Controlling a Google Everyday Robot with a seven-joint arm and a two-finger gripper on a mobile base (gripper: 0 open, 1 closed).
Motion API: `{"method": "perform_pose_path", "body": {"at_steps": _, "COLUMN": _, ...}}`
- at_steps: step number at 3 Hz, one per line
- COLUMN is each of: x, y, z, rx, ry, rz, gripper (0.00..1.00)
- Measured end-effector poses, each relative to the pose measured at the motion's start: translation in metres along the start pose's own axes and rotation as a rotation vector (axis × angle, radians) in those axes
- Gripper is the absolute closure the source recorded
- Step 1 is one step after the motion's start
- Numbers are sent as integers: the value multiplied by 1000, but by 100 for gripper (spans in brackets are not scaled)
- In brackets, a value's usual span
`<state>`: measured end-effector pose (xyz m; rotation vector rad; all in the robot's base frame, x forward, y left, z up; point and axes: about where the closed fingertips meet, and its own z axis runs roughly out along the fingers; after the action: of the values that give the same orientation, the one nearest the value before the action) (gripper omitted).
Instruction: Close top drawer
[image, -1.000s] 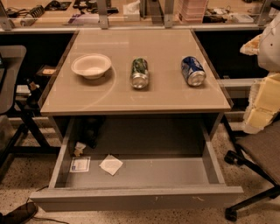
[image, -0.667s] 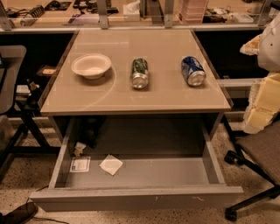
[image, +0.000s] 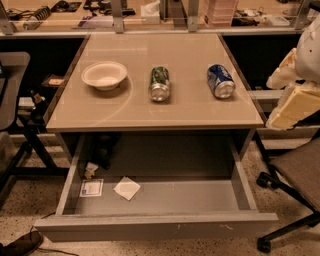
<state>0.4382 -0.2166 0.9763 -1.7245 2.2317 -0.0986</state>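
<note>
The top drawer (image: 155, 227) is pulled fully out from under the beige table (image: 165, 107). It is a wide, shallow grey metal drawer with a flat front panel (image: 200, 226) that has small white scuff marks. Inside it lie a white folded paper (image: 126, 188), a small printed card (image: 91, 188) and a small object (image: 90, 169) at the left wall. Cream arm segments (image: 295, 102) show at the right edge, beside the table's right side. The gripper itself is in view.
On the table top are a white bowl (image: 104, 75), a green can (image: 159, 84) and a blue can (image: 221, 81), both cans on their sides. A grey office chair (image: 295, 175) stands at the right and a dark chair (image: 12, 100) at the left. A cluttered bench (image: 150, 12) runs behind.
</note>
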Motion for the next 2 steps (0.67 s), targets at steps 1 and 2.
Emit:
{"method": "perform_pose_path", "body": {"at_steps": 1, "x": 0, "y": 0, "z": 0, "rx": 0, "ry": 0, "rz": 0, "gripper": 65}}
{"method": "perform_pose_path", "body": {"at_steps": 2, "x": 0, "y": 0, "z": 0, "rx": 0, "ry": 0, "rz": 0, "gripper": 88}}
